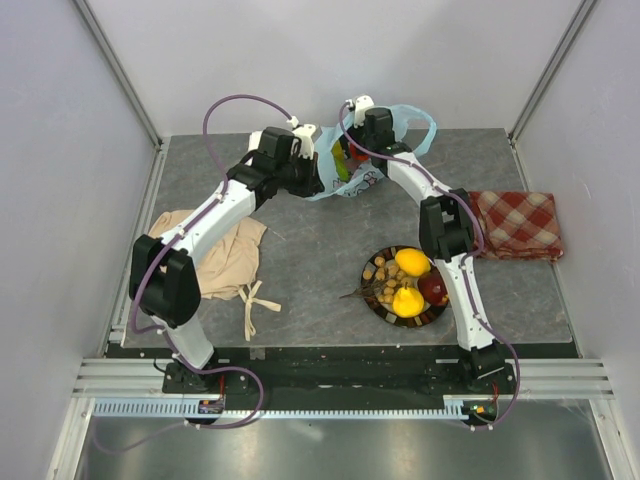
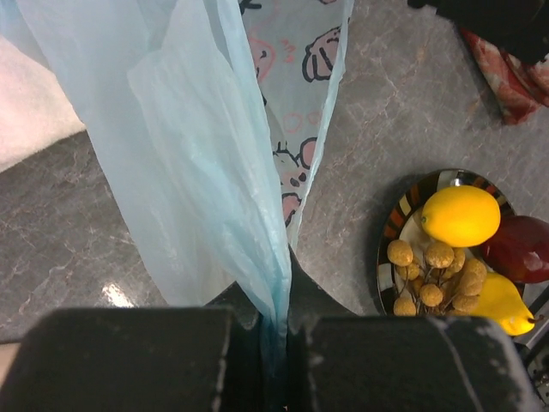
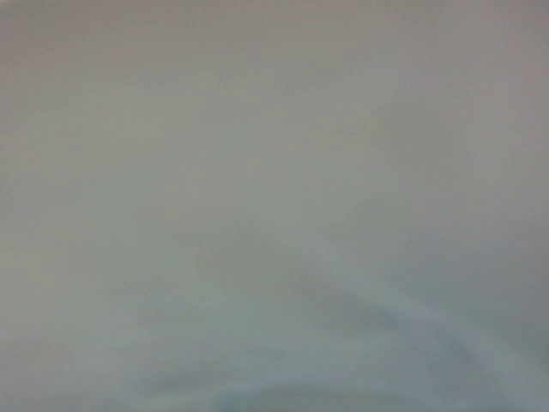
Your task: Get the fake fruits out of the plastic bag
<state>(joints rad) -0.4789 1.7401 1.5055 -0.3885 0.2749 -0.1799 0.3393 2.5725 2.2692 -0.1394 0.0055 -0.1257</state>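
Left wrist shows left fingers pinching the plastic bag; right fingers, hidden inside it, spread wide.

The grey marbled desk carries 1 dark plate near its front right. Left of the plate lies a crumpled beige cloth. To the plate's right, slightly farther back, lies a folded red-checked cloth. Behind the plate is the bag.
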